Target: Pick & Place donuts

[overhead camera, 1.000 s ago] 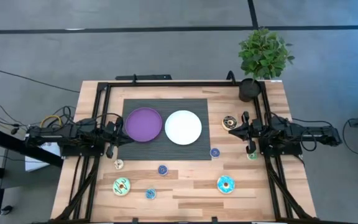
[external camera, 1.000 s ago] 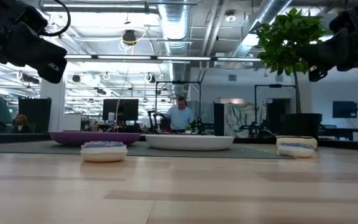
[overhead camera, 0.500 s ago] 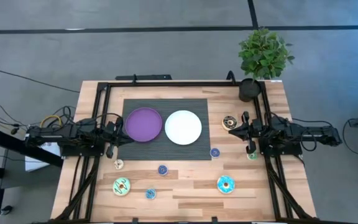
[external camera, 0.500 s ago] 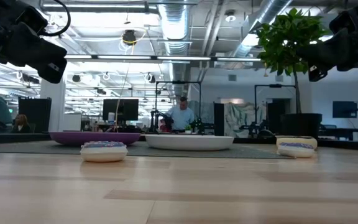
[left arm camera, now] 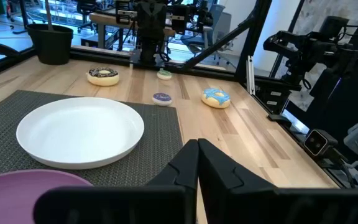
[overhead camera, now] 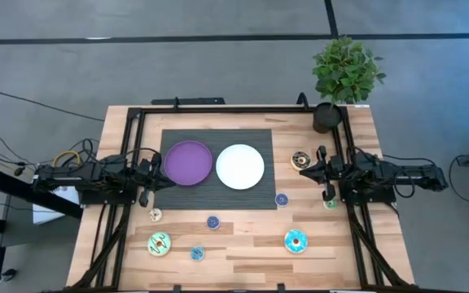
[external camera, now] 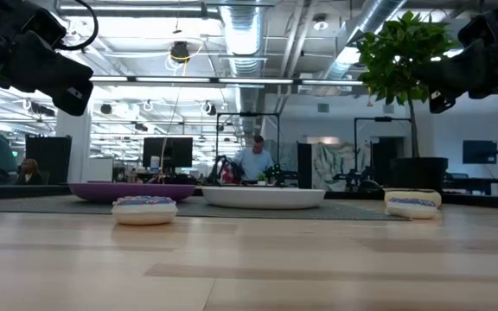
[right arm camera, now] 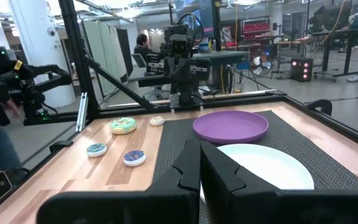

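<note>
While donuts [overhead camera: 295, 240] dot the table, each claw [overhead camera: 155, 181] [overhead camera: 303, 172] together, empty.

The wooden table [overhead camera: 243, 252] held a dark mat [overhead camera: 218, 138] near its back, and a purple plate [overhead camera: 188, 162] and a white plate [overhead camera: 239, 166] sat side by side on that mat. A plant pot [overhead camera: 326, 118] stood in the back right corner, with a brown donut [overhead camera: 301, 159] near it on the bare wood. More donuts lay on the wood in front of the mat: a small cream one [overhead camera: 155, 215], a light green one [overhead camera: 159, 243], two small blue ones [overhead camera: 213, 221] [overhead camera: 197, 254], another blue one [overhead camera: 282, 199] by the mat's corner, a cyan one [overhead camera: 295, 240], and a small green one [overhead camera: 330, 203] on the right.
</note>
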`<state>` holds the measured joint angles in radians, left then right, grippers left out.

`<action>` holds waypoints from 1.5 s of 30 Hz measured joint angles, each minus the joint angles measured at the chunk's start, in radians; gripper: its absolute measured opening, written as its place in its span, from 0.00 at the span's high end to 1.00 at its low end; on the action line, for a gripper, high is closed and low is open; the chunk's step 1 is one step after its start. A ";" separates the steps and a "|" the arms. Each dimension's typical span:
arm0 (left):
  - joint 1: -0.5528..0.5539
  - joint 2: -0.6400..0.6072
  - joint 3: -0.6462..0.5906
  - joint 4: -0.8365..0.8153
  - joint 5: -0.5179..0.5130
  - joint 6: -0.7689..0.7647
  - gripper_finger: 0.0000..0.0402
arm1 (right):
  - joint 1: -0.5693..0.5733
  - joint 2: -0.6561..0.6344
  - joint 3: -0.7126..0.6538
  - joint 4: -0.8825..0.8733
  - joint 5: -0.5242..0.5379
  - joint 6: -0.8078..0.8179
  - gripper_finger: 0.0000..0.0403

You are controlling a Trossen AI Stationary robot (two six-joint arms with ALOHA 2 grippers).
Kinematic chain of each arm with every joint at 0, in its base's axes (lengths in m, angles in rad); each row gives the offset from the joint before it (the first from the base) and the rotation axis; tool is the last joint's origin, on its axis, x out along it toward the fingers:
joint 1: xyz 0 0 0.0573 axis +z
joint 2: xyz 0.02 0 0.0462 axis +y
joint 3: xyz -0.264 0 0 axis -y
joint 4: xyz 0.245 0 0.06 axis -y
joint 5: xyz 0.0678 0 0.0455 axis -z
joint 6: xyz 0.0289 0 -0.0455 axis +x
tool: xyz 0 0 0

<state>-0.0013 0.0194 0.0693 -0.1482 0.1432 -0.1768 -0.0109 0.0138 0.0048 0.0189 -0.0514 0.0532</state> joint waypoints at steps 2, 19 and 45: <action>0.000 0.000 0.000 0.000 0.000 0.000 1.00 | 0.000 0.000 0.000 0.000 0.000 0.000 1.00; 0.000 0.000 -0.004 0.028 -0.267 -0.027 1.00 | 0.000 0.000 0.000 0.000 0.000 0.000 1.00; -0.013 0.873 0.894 -0.774 -0.471 -0.335 1.00 | 0.000 0.000 0.000 0.000 0.000 0.000 1.00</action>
<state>-0.0141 0.8920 0.9635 -0.9223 -0.3275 -0.5119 -0.0109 0.0138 0.0048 0.0189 -0.0514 0.0532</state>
